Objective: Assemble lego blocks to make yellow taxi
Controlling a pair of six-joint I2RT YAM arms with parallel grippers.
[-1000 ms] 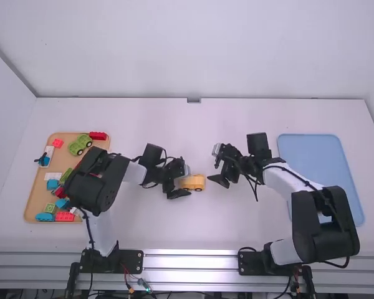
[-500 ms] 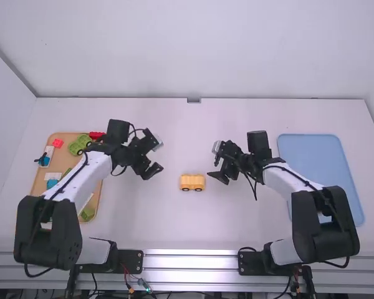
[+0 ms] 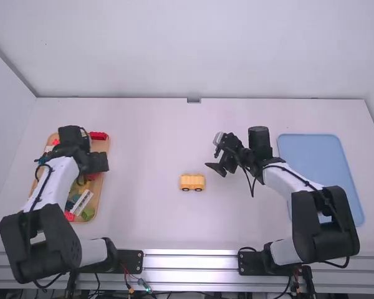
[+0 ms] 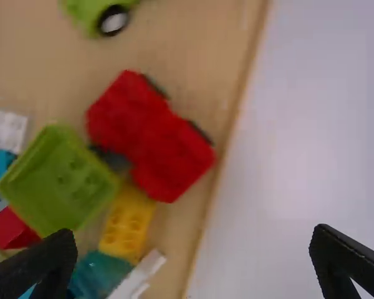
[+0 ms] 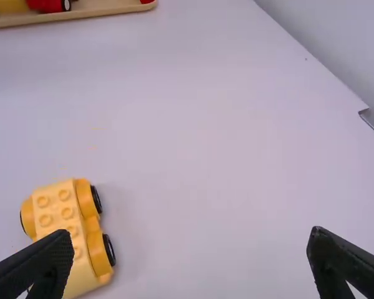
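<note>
My left gripper (image 3: pixel 98 163) is over the right part of the wooden tray; in the left wrist view the left gripper (image 4: pixel 193 258) is open with nothing between its fingers. Beneath it in the tray lie a yellow block (image 4: pixel 128 224), a green block (image 4: pixel 59 177) and a red car base (image 4: pixel 149 137). The yellow car base (image 3: pixel 192 182) stands alone on the mid-table, its studs and black wheels seen in the right wrist view. My right gripper (image 3: pixel 217 168), open and holding nothing, is to the right of that base and slightly farther back; its fingers frame bare table (image 5: pixel 190 258) in its wrist view.
The wooden tray (image 3: pixel 102 193) at the left holds several colourful blocks, among them a red one (image 3: pixel 98 136) at its back corner and a green car (image 4: pixel 100 12). A blue tray (image 3: pixel 308 149) lies at the right, partly under the right arm.
The left gripper has left the yellow car base and swung left over the wooden tray, while the base has stayed on the table. The right gripper has shifted only slightly.
</note>
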